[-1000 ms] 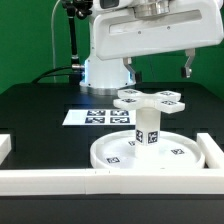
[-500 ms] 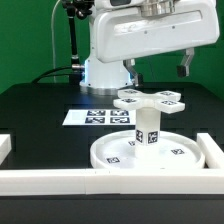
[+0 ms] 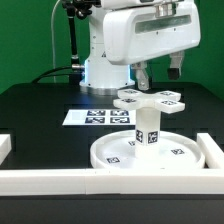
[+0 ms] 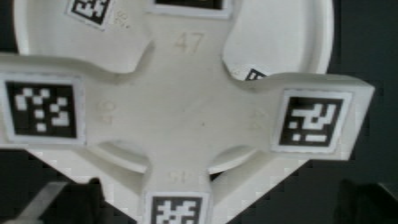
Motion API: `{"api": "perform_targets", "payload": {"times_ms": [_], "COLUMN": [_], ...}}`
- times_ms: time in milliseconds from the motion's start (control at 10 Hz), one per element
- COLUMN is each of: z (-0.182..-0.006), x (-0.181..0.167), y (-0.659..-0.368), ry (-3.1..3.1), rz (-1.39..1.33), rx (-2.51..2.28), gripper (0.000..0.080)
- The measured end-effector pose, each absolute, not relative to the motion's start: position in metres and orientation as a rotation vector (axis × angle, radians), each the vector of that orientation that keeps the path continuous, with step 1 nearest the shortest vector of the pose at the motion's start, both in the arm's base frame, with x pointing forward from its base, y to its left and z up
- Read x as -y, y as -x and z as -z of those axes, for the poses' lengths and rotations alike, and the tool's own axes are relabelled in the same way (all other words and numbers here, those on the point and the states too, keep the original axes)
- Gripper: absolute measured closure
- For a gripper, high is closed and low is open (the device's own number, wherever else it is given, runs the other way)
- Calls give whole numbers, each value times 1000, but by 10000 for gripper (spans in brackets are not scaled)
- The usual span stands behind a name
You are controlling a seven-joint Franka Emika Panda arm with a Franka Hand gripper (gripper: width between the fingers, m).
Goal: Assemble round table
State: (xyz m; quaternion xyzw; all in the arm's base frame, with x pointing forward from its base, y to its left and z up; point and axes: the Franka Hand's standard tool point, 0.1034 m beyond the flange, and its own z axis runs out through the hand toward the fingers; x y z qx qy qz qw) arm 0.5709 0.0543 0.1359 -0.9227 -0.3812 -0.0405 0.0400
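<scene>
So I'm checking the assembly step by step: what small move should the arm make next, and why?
Probably keep turning the gripper above the cross-shaped base. The gripper hangs above it with jaws apart, holding nothing, and the wrist view looks down onto the base. The base already sits atop the cylinder leg, upright on the round disc.

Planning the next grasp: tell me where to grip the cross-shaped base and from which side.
Grip the cross-shaped base across one arm, or its hub, from straight above. It lies flat atop the upright leg, and the gripper hangs open right above it, so the fingers can straddle an arm.
</scene>
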Motion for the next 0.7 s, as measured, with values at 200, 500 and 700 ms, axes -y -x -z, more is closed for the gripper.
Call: {"api": "perform_targets", "payload": {"times_ms": [200,500,700], "z": [-136,-129,-124], "x": [-52,-47,-43], "y": [-571,-573,-570], "ry": [2781,2623,2442], "rz": [129,93,51], "rx": [1288,1670,1948], "gripper": [151,151,151]}}
